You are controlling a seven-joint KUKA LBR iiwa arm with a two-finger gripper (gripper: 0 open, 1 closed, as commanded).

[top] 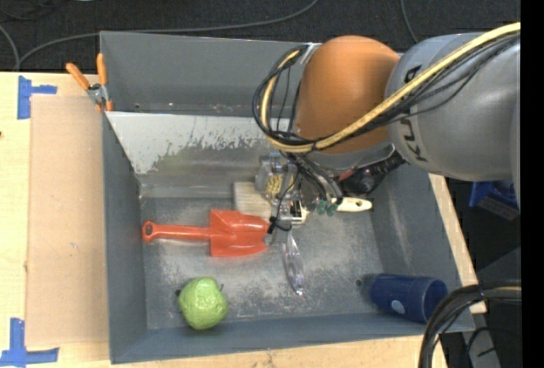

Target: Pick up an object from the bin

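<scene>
My gripper (284, 203) hangs low in the middle of the bin, under the arm's orange cover. Its lower end is right at the back right edge of a red toy shovel's blade (236, 234), whose thin handle runs left across the floor. Just below the gripper lies a clear plastic spoon (293, 266), pointing toward the front wall. Behind the gripper sits a pale wooden brush (247, 193), partly hidden by it; a cream handle (354, 205) sticks out on the gripper's right.
A green apple-shaped ball lies near the front left corner (202, 302). A dark blue cup lies on its side at the front right (403, 294). The arm covers the bin's back right part.
</scene>
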